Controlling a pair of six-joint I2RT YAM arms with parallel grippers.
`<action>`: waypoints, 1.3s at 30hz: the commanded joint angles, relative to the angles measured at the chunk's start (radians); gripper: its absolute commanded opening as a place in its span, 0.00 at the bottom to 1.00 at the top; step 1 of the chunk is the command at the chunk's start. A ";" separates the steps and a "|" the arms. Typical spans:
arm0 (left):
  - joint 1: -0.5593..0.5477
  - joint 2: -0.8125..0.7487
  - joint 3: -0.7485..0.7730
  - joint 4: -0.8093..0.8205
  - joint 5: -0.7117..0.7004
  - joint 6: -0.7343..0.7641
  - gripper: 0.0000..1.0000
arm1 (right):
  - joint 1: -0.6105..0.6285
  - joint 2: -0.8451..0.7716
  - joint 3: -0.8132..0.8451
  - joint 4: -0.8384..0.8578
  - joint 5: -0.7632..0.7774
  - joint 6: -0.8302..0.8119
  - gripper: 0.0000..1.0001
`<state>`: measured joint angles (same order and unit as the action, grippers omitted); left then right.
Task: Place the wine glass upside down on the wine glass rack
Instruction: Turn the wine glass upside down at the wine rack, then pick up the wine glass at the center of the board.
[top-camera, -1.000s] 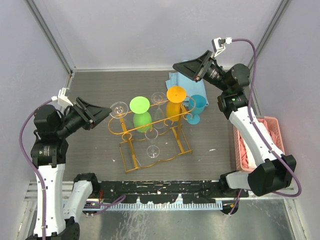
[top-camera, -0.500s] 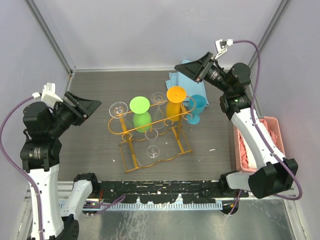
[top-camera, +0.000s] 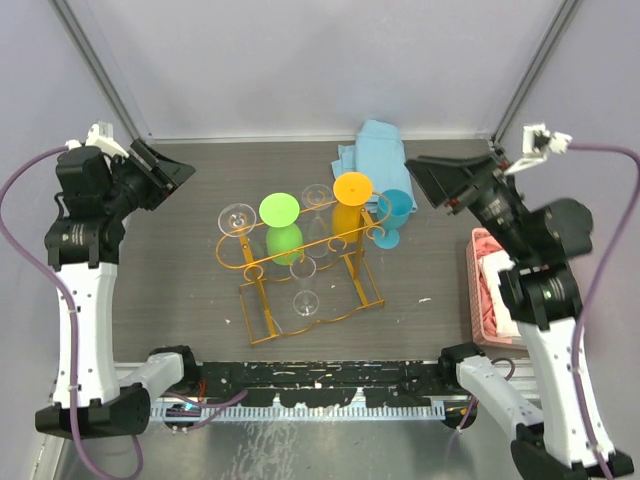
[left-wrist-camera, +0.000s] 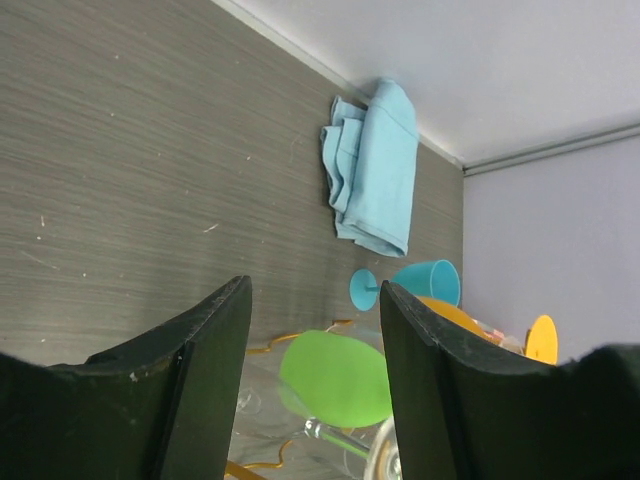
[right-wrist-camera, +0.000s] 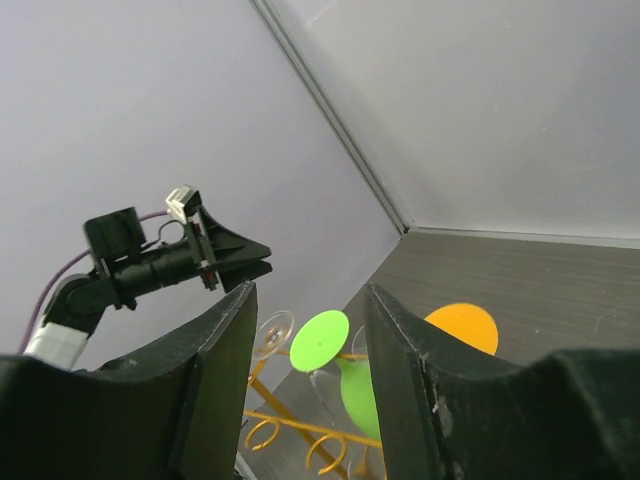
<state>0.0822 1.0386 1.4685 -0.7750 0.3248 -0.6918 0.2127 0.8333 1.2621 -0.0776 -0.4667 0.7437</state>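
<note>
Starting nearest the arm bases, the wine glass rack (top-camera: 318, 321) stands mid-table, and low inside its frame a clear glass (top-camera: 305, 300) shows only as a faint outline; whether it hangs or rests on the base I cannot tell. To the right sits a pink basket (top-camera: 478, 290), its contents unclear. Along the rail, feet uppermost, are a clear wine glass (top-camera: 237, 216) at the left end, a green glass (top-camera: 284, 243) and an orange glass (top-camera: 352, 188), with another transparent one between them that is hard to read against the dark table. A blue glass (top-camera: 397, 205) sits just beside the rack's right end and seems not to be hung; upright or tipped, I cannot say. The left gripper (left-wrist-camera: 315, 295) is raised well away at the left, jaws about half open and empty; the right gripper (right-wrist-camera: 308, 295) is high at the right, jaws parted, holding nothing. Farthest back lies a folded blue cloth (top-camera: 372, 148). Any such glass is likely light, rigid, slick and easily chipped; the stem or lower bowl looks the safest hold, gently squeezed, so the foot can slide over the rail. Both wrist views cut off the rack's lower half.
</note>
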 joint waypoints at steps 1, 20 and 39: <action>-0.002 0.025 0.022 0.081 -0.019 -0.009 0.55 | -0.002 -0.122 -0.039 -0.224 0.072 -0.036 0.53; -0.003 0.101 -0.022 0.165 -0.106 -0.038 0.55 | -0.010 -0.584 -0.523 -0.584 0.088 0.163 0.52; -0.002 0.093 -0.103 0.219 -0.089 -0.078 0.55 | -0.344 -0.731 -0.670 -0.602 -0.192 0.206 0.52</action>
<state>0.0822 1.1461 1.3705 -0.6323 0.2340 -0.7525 -0.0429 0.0868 0.5720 -0.6983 -0.5350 0.9649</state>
